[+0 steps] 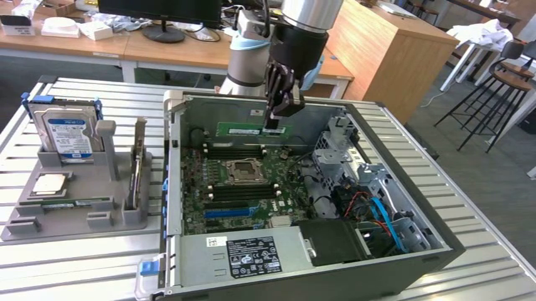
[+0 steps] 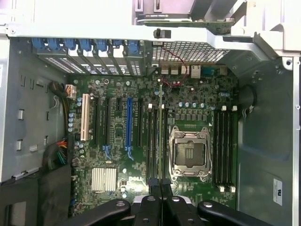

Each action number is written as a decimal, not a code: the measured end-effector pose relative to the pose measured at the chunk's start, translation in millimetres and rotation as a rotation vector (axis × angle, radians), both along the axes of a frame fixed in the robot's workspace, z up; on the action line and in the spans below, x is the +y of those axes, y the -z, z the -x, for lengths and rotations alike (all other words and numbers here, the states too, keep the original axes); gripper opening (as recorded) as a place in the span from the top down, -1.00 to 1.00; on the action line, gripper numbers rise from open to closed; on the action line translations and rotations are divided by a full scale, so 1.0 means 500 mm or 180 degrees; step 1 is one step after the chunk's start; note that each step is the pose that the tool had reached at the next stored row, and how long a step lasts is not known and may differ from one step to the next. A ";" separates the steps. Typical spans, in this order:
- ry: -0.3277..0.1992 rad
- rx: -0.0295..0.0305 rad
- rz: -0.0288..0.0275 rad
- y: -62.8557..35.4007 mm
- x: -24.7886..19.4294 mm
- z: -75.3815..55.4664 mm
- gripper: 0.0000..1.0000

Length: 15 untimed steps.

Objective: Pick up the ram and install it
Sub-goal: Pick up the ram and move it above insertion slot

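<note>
no readable text, hard drive label [image 1: 65, 128] illegible, power supply sticker [image 1: 253, 257] print too small

My outside camera looks down from up high and a bit far at the open computer case [image 1: 402, 260], my wrist camera stares straight down (much closer), and both see the motherboard [image 2: 197, 94].

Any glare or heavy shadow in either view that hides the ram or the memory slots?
Exterior view: even light; the ram, held in the gripper, stands out against the grey case wall, and the memory slots lie in mild shade. Wrist view: the case rim is washed out by glare, the motherboard is evenly lit, and the bay beside the power cables is dark.
</note>
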<state>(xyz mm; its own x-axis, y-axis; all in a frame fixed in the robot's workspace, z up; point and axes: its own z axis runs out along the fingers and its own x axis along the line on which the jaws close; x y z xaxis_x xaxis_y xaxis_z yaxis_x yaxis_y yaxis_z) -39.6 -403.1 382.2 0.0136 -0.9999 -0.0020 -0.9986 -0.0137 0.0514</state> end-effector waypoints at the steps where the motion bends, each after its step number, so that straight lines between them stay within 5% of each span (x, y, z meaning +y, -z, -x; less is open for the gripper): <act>1: 0.0000 0.0000 0.0000 0.002 0.0000 0.000 0.77; 15: 0.0000 0.0000 0.0000 0.032 0.0000 0.000 0.77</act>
